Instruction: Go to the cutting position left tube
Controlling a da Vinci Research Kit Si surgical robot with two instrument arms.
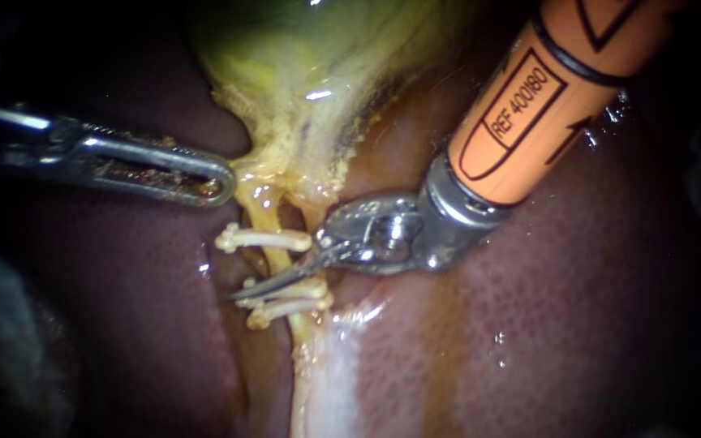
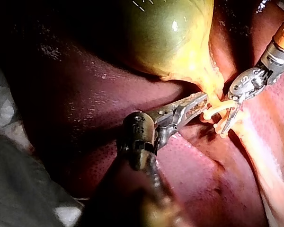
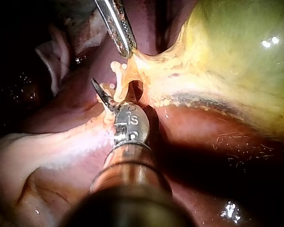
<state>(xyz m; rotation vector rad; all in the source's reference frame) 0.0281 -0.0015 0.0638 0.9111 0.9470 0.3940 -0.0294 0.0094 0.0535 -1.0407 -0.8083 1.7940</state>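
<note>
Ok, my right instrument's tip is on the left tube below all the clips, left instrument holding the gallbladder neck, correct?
Not below: the endoscope view shows the tip of the right instrument across the left tube between the upper clip and the two lower clips. The left instrument does hold the gallbladder neck.

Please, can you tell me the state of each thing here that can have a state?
left instrument: jaws shut on the gallbladder, at its neck.
right instrument: reaches the left tube between the clips.
left tube: clipped, not yet cut.
upper clip: closed on the tube.
lower clips: closed on the tube.
</note>
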